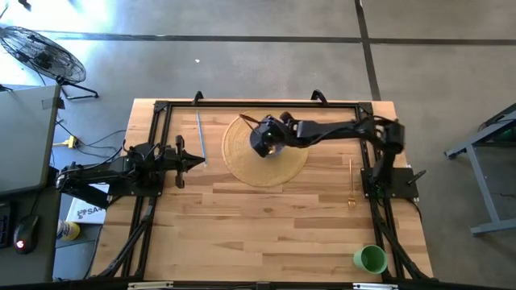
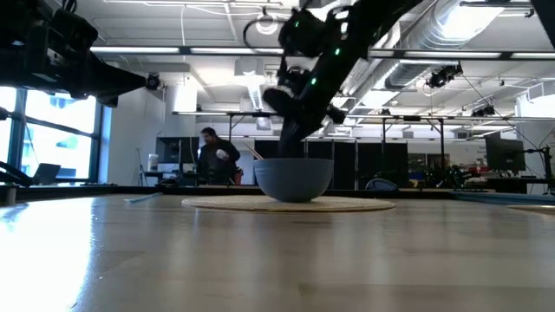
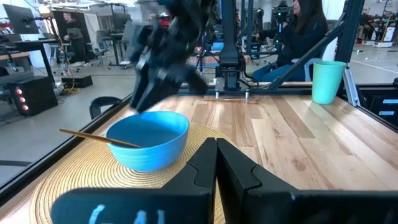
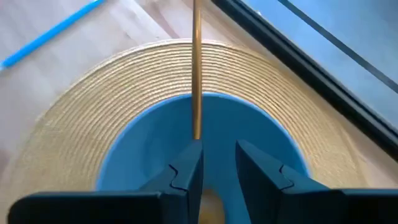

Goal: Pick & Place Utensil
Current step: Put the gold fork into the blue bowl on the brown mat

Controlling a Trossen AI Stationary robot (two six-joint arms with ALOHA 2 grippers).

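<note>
the right gripper (image 4: 217,165) hangs over the blue bowl (image 3: 148,140) on the woven mat (image 1: 300,161), fingers narrowly parted. the gold utensil (image 4: 196,68) leans in the bowl, beside one finger. the left gripper (image 3: 216,163) waits at the bench's left side, fingers shut.

Gold utensil (image 4: 196,68) runs off the frame ahead of the fingers (image 4: 186,171); its lower end hides behind them in the blue bowl (image 4: 149,143).

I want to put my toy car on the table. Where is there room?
The big bare wood in the front middle of the table is free, between the woven mat and the green cup. It is crowded at the blue bowl, where the right gripper hangs, and near the left gripper by the blue straw.
</note>
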